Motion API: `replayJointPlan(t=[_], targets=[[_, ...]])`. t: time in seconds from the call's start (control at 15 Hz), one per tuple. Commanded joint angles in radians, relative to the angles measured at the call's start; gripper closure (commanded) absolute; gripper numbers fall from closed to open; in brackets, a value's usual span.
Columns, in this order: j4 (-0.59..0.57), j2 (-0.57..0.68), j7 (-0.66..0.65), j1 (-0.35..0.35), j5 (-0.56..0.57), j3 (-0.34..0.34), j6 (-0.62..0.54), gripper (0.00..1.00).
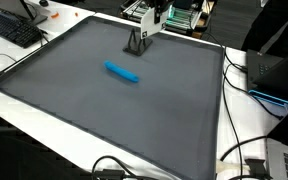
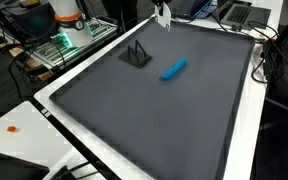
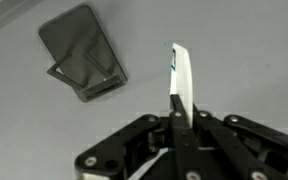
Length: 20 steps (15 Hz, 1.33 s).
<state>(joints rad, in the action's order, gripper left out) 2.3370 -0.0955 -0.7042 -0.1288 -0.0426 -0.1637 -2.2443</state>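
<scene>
My gripper (image 3: 182,108) is shut on a thin white plate-like object (image 3: 185,72) with a small blue mark near its tip. The object sticks out ahead of the jaws. In both exterior views the gripper (image 1: 155,16) (image 2: 162,14) hangs above the far edge of the grey mat (image 1: 104,105) (image 2: 154,110). A small black stand (image 1: 136,42) (image 2: 136,54) (image 3: 82,62) sits on the mat just below and beside the gripper, not touching it. A blue roll (image 1: 122,72) (image 2: 174,69) lies flat on the mat a little further in.
A keyboard (image 1: 12,30) lies on the white table beside the mat. Cables (image 1: 246,150) and a laptop (image 1: 284,70) are along one side. A rack of electronics (image 2: 69,35) stands near the robot base. A small orange item (image 2: 13,128) lies on the table.
</scene>
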Motion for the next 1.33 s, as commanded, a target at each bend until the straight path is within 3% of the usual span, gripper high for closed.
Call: replayJointPlan(t=[0.0, 0.07, 0.13, 0.67, 1.27], targets=[[-0.036, 0.019, 0.137, -0.006, 0.068, -0.008, 0.046, 0.99], [-0.038, 0.019, 0.134, -0.003, 0.109, -0.01, 0.032, 0.99], [-0.023, 0.013, 0.106, -0.002, 0.055, -0.005, 0.014, 0.96], [-0.032, 0.014, 0.132, -0.002, 0.089, -0.007, 0.014, 0.99], [-0.195, 0.199, 0.405, -0.007, 0.141, 0.008, 0.002, 0.99]])
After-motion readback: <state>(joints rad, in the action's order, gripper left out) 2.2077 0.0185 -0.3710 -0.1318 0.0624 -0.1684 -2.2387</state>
